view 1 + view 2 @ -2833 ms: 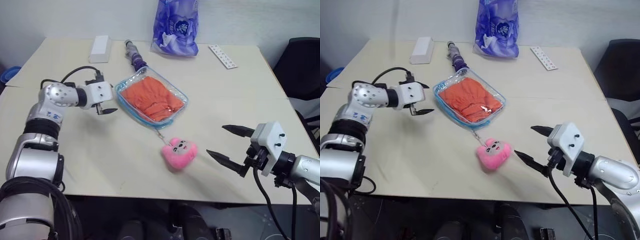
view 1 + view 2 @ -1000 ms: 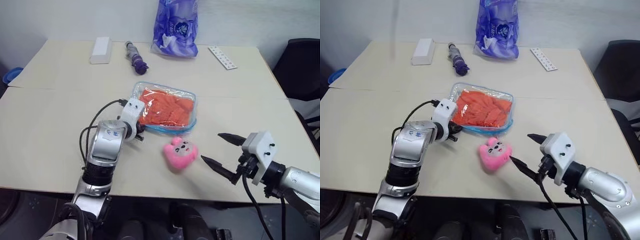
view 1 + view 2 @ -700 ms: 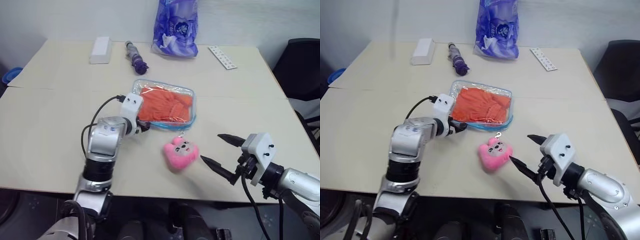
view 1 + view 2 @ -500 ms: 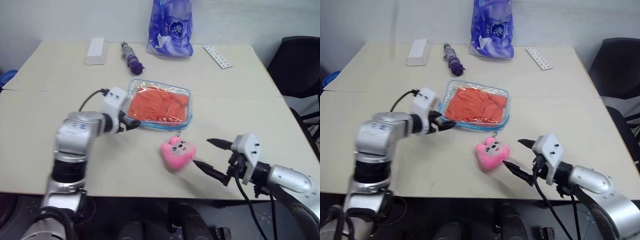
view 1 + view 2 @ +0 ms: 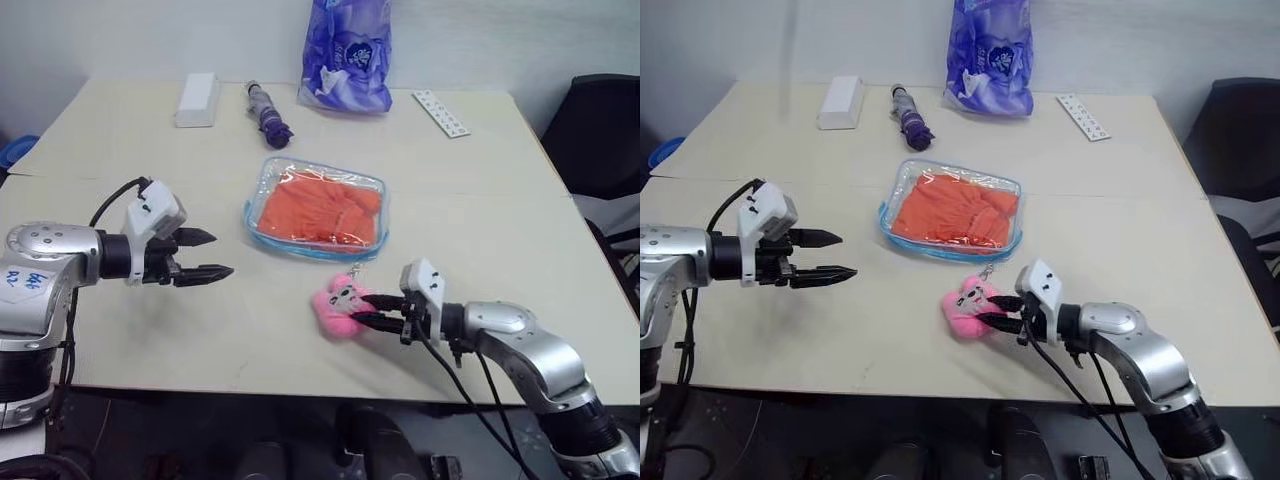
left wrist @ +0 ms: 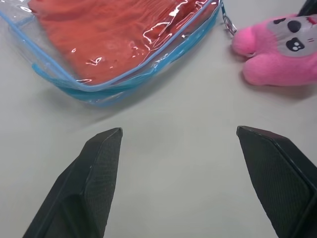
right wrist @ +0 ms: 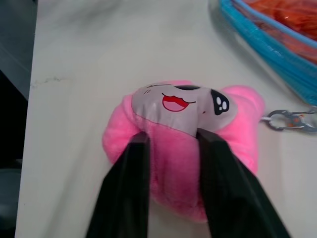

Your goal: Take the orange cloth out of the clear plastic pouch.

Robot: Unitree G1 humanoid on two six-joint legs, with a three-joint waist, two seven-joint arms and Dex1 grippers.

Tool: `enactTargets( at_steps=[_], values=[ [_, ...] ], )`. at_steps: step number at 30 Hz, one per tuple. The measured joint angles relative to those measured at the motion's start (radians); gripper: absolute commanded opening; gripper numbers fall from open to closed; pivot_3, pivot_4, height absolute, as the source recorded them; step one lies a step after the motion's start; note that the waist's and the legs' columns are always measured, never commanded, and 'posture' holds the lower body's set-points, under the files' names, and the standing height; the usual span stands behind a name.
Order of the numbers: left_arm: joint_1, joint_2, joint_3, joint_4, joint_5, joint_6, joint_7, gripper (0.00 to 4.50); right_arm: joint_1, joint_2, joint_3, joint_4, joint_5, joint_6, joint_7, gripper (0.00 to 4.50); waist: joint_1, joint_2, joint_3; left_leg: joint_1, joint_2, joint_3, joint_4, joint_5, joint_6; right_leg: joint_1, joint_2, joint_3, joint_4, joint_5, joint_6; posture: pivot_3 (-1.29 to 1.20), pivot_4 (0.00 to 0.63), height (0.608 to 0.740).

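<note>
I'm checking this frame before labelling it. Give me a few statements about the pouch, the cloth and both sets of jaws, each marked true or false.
1. The orange cloth lies inside the clear plastic pouch. True.
2. The right gripper pinches the pink plush charm. True.
3. The left gripper holds the pouch's edge. False: its jaws are open, apart from the pouch.
4. The purple-blue bag lies beside the plush. False: it stands at the table's far edge.

Beige table (image 5: 480, 190) with pouch (image 5: 318, 210), plush (image 5: 338, 306)
</note>
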State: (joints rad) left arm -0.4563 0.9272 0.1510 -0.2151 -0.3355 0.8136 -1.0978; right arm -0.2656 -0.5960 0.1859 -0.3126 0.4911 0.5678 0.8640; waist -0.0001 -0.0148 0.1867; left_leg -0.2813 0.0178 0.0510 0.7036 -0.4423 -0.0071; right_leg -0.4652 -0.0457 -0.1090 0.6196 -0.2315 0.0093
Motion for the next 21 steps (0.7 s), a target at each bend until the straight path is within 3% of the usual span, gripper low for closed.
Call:
enactTargets(
  at_steps=[2,7,12,15,21],
  values=[
    [0.008,-0.002,-0.024,-0.006,-0.013,-0.04,-0.025,3.89,-0.046,0.063,0.029,0.028,-0.011,0.002,-0.005,0.03,-0.007,0.0,0.0,0.0,0.001,0.001,0.0,0.0,0.0,0.0,0.001,0.001,0.001,0.0,0.0,0.0,0.15,0.74],
    [-0.002,-0.041,-0.11,-0.013,-0.033,-0.104,-0.051,3.89,-0.163,0.227,0.099,0.139,-0.088,-0.003,-0.077,0.03,-0.012,0.0,0.0,0.0,0.001,0.001,0.0,0.0,-0.001,-0.001,0.0,0.001,0.002,0.0,-0.001,0.0,0.15,0.74],
    [-0.011,-0.086,-0.186,0.0,-0.028,-0.155,-0.053,3.89,-0.186,0.24,0.126,0.169,-0.154,-0.024,-0.09,0.03,-0.005,0.0,0.0,0.0,0.0,-0.001,0.0,0.0,0.0,-0.004,0.0,-0.001,0.001,0.0,-0.001,0.0,0.15,0.74],
    [-0.024,-0.107,-0.245,0.031,0.003,-0.215,-0.054,3.89,-0.176,0.24,0.118,0.156,-0.157,-0.006,-0.103,0.87,-0.003,0.0,0.0,0.0,0.0,-0.001,0.0,0.0,0.0,-0.004,0.0,-0.001,0.001,0.0,-0.001,0.0,0.15,0.74],
    [-0.089,-0.198,-0.38,0.153,0.139,-0.353,-0.013,3.89,-0.13,0.227,0.072,0.079,-0.129,0.074,-0.134,2.96,-0.003,0.0,0.0,-0.001,0.0,0.0,0.0,0.0,0.0,-0.004,0.0,0.0,0.002,0.0,-0.001,0.0,0.15,0.74]
  ],
)
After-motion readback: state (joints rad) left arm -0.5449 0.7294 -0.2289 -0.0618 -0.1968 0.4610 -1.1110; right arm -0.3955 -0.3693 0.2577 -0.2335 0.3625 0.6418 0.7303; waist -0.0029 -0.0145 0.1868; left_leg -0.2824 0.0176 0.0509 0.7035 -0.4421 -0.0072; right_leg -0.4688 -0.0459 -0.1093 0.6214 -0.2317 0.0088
